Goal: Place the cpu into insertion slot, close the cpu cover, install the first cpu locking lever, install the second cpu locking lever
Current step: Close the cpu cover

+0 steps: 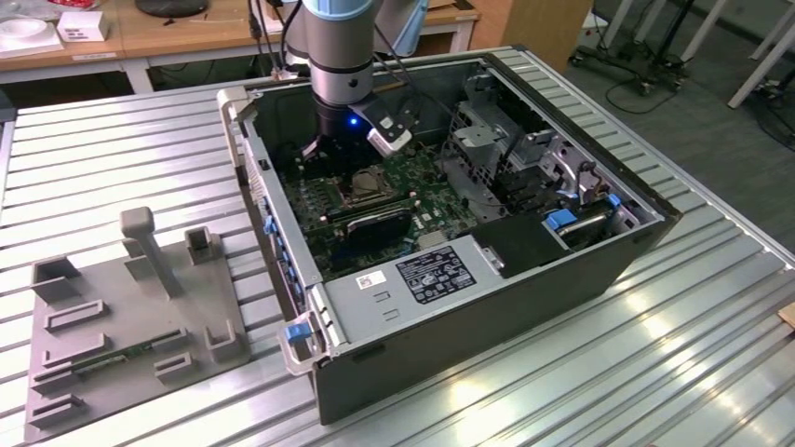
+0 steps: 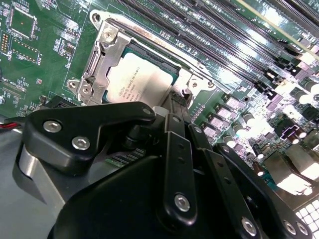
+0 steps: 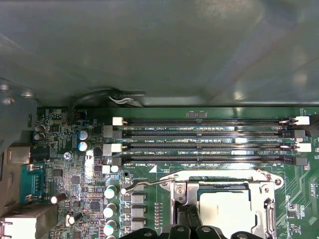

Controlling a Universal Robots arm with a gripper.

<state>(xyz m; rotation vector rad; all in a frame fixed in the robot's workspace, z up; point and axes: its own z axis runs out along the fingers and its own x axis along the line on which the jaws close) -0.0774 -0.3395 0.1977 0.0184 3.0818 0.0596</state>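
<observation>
The pale silvery cpu (image 2: pixel 137 82) (image 3: pixel 230 209) lies flat in the insertion slot (image 1: pixel 363 186) on the green board. The silvery cpu cover (image 2: pixel 96 62) (image 3: pixel 264 196) lies down around it, framing the chip. A thin wire locking lever (image 3: pixel 145 184) runs slanted along the slot's side nearest the memory slots, with its bent end (image 3: pixel 122 190) sticking out past the corner. My gripper (image 1: pixel 326 156) (image 2: pixel 173 103) (image 3: pixel 189 213) hangs low inside the case at the edge of the cover. Its black fingers (image 3: pixel 183 219) stand close together with nothing between them.
The open computer case (image 1: pixel 646 233) stands on a ribbed metal table; its walls and a drive cage (image 1: pixel 497 149) hem in the board. Long black memory slots (image 3: pixel 199 144) run beside the socket. A grey fixture plate (image 1: pixel 125 317) lies at the exterior view's left.
</observation>
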